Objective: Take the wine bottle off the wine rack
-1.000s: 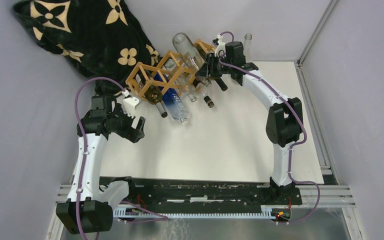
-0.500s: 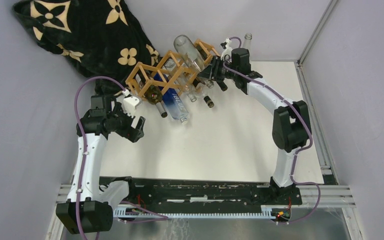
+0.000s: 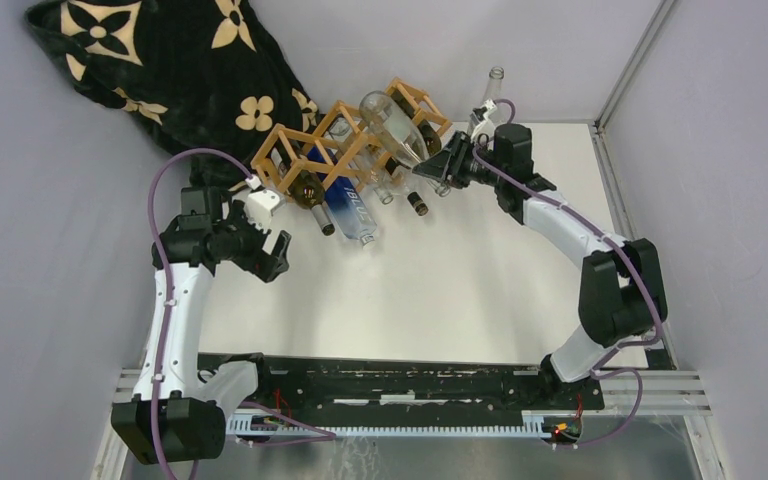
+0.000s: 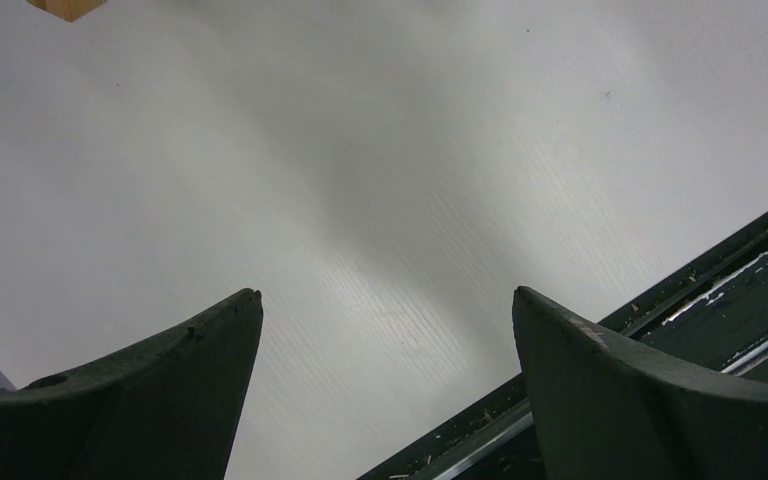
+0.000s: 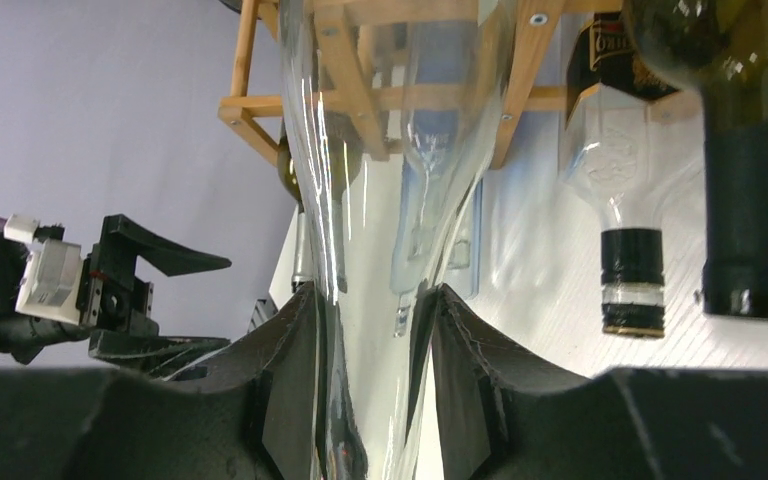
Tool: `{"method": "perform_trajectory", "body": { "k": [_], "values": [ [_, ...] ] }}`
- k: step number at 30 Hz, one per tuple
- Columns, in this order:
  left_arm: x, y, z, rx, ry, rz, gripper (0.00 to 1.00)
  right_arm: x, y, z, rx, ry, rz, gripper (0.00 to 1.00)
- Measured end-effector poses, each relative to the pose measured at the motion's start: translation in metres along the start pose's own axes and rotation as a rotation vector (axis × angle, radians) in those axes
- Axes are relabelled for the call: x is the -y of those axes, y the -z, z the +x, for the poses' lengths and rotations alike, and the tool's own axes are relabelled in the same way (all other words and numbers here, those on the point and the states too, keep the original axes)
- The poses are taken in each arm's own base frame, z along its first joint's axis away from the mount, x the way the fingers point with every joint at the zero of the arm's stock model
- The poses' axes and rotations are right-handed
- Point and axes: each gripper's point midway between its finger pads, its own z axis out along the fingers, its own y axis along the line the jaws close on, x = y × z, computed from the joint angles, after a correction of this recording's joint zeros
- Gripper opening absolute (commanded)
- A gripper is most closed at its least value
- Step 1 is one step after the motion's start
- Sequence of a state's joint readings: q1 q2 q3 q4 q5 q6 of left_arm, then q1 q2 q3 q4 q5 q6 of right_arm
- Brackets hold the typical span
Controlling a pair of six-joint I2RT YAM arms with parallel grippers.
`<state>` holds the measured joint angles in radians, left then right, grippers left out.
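Observation:
The wine rack is a light-brown wooden lattice at the back of the table, with several bottles in its cells. My right gripper is shut on the neck of a clear wine bottle, whose body lies tilted across the rack's upper right part. In the right wrist view the clear wine bottle runs up between my fingers to the rack; the right gripper grips it. My left gripper is open and empty, left of the rack, over bare table.
A blue bottle, a dark olive bottle and dark-capped necks stick out of the rack's front. An empty clear bottle stands behind the right arm. A black flowered cloth lies at the back left. Grey walls enclose the table.
My right arm has drawn back to the right, pulling the clear bottle by its neck out along the rack's top. The left arm has not moved.

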<state>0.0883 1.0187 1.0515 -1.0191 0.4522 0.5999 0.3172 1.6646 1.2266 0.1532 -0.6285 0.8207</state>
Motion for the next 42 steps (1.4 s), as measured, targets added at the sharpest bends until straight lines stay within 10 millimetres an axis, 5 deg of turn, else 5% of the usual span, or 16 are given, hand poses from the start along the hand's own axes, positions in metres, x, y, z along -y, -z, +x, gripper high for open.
{"method": "perform_trajectory", "body": {
  "k": [16, 26, 31, 34, 42],
  "values": [
    [0.001, 0.012, -0.020, 0.059, -0.095, 0.016, 1.00, -0.035, 0.033, 0.017, 0.059, -0.171, -0.173, 0.00],
    [0.027, 0.033, -0.052, 0.257, -0.352, 0.092, 1.00, -0.092, 0.097, 0.034, 0.084, -0.019, -0.254, 0.00],
    [0.038, 0.049, -0.069, 0.371, -0.499, 0.080, 1.00, -0.112, 0.110, 0.066, 0.013, 0.062, -0.272, 0.00],
    [0.038, 0.054, -0.079, 0.417, -0.592, 0.059, 1.00, -0.118, 0.110, 0.102, -0.087, 0.113, -0.264, 0.00],
    [0.037, 0.057, -0.089, 0.475, -0.840, 0.019, 1.00, -0.104, 0.116, 0.186, -0.362, 0.145, -0.174, 0.00]
  ]
}}
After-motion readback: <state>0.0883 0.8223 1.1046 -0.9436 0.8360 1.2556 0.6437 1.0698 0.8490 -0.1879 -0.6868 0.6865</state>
